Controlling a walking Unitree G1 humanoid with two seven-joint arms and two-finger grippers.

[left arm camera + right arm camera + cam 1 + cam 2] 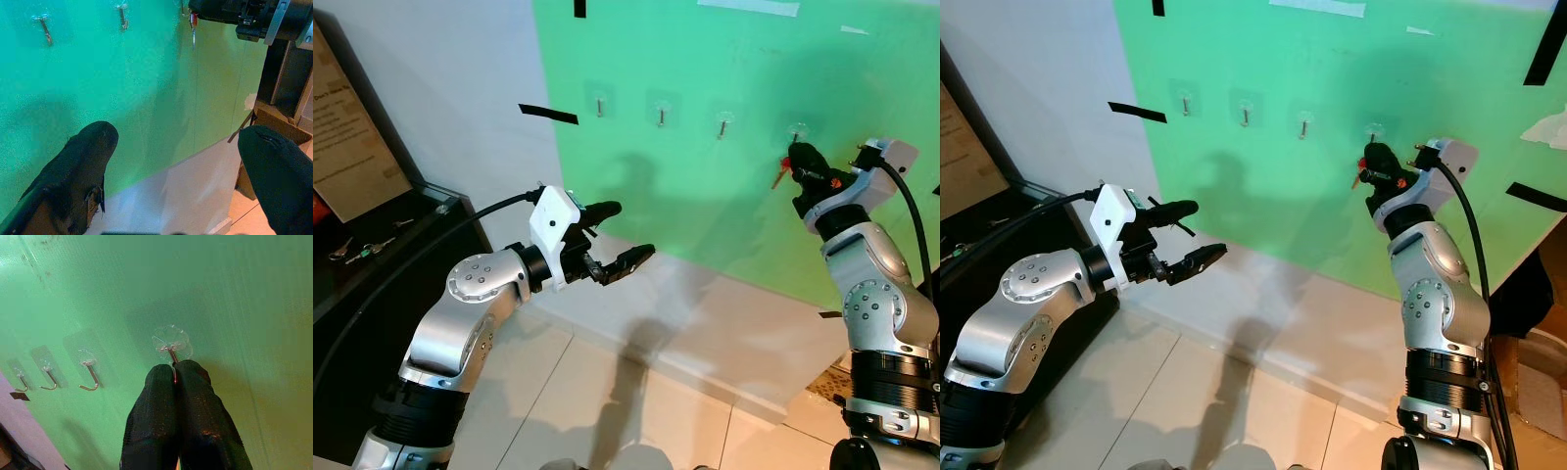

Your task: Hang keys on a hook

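Right wrist view: the right gripper [174, 374], fingers pinched on the keys [779, 174], sits just under the nearest hook [171, 352]. The ring, barely visible, could miss the tip and drop on release. Four hooks, several keys; the left gripper [619, 235] gapes wide, well apart.

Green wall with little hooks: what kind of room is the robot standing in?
Probably a home entryway or hall: a green wall panel with a row of stick-on hooks, a tiled floor, and a dark side cabinet.
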